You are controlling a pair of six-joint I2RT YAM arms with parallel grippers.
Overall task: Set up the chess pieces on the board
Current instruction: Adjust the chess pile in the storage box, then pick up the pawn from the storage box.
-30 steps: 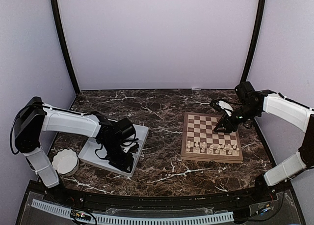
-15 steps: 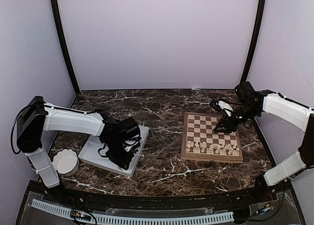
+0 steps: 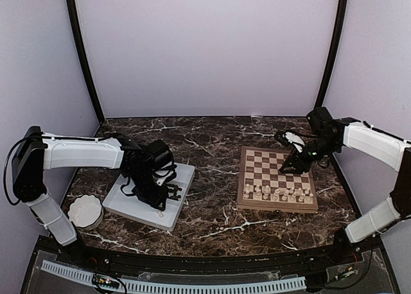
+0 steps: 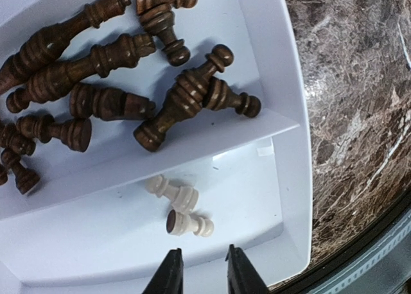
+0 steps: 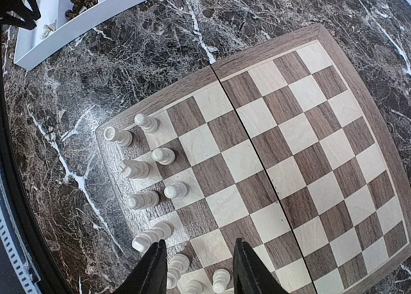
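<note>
Chess pieces (image 4: 187, 224), just beyond left hand (image 4: 202, 260)

Left end effector (image 4: 200, 275) narrowly parted, right end effector (image 5: 194, 268) parted wider

Shoulder of left arm (image 3: 77, 151) swung out toward left edge of table. Elbow and wrist drawn back toward far edge of table, arm stretched longer across left side. In top view, left hand (image 4: 202, 260) moved off near right corner of white tray (image 3: 144, 216), now over tray's middle toward its right side. That tray corner, covered a second ago, now uncovered. Hand's fingers (image 4: 171, 271) drawn closer together than before: narrow gap, nothing between them.
</note>
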